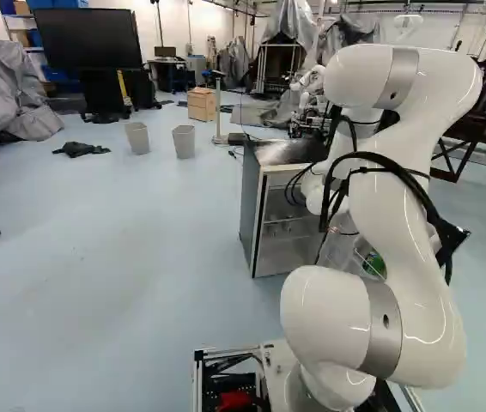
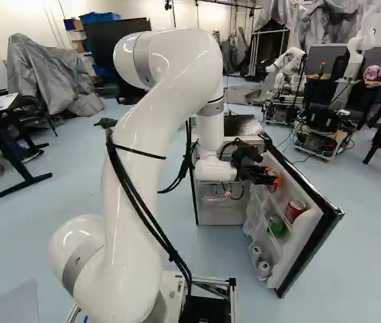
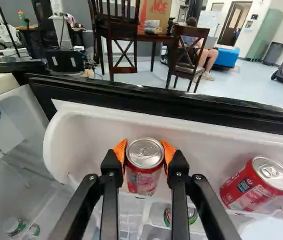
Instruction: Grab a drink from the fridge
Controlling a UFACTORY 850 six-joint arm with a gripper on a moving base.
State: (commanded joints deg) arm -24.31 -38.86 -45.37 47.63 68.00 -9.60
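The gripper [image 2: 266, 176] reaches into the top door shelf of the open fridge [image 2: 221, 208] in the right base view. Seen from the wrist, the gripper [image 3: 145, 152] is shut on an upright red can [image 3: 143, 179], an orange pad against each side. Whether the can's base touches the shelf is hidden. A second red can [image 3: 256, 184] leans in the same shelf, apart from the fingers. Below, a green can [image 2: 276, 226] sits in the lower rack of the fridge door [image 2: 306, 245].
White-topped cans [image 2: 264, 269] stand in the bottom door rack. The door's black edge [image 3: 181, 105] runs just beyond the held can. Another robot [image 2: 288, 67] stands behind the fridge. Wooden chairs [image 3: 191, 47] are past the door; two grey bins [image 1: 184, 142] stand left of the fridge.
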